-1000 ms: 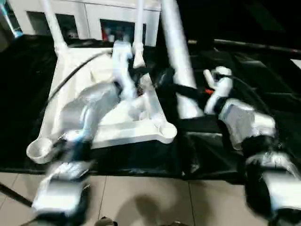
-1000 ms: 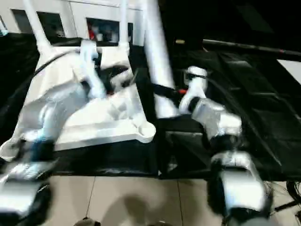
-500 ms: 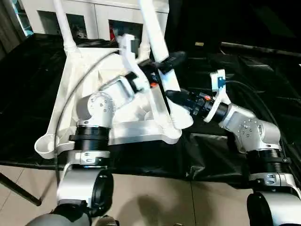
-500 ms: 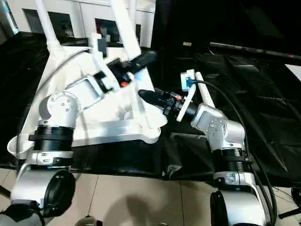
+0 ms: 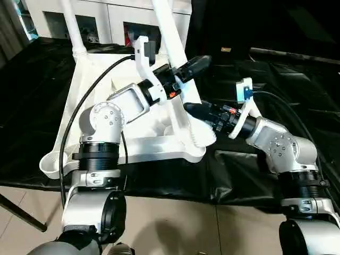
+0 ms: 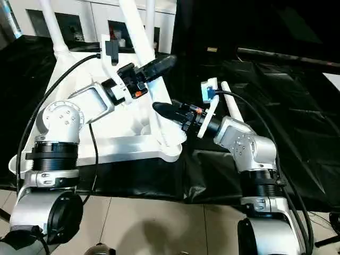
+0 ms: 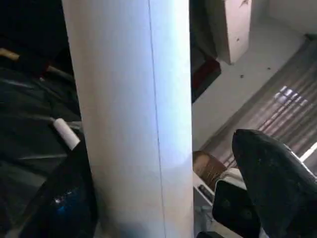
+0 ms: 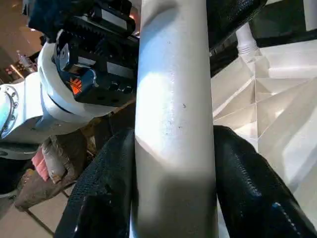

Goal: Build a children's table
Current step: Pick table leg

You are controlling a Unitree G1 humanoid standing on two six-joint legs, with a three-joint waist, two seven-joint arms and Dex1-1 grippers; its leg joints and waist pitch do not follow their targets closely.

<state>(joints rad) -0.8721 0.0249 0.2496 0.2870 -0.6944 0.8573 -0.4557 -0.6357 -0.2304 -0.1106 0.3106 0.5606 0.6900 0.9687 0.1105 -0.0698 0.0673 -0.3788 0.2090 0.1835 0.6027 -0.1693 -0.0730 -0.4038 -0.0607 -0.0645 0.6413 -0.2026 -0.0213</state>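
The tabletop lies upside down on the black-covered bench, ribs facing up. Starting at the left: the near left corner socket is an empty ring, so no leg there yet. Further back on that side, the far left leg stands upright in its socket, and the far right leg stands likewise at the other back corner, in front of the white cabinet.

Moving right, the third leg leans over the near right corner with its foot at or in that socket; I cannot tell whether it is seated. The left pincer has its black fingers set wide either side of this leg's upper part, with a gap showing on one side in its wrist view, so it looks loose around the tube rather than clamped. Lower down, the right pincer is closed onto the same leg, fingers pressed to both sides.

Further right, a fourth leg seems to lie on the black sheet behind the right arm.

By my reckoning about half is done: two legs in, one being fitted, one to go
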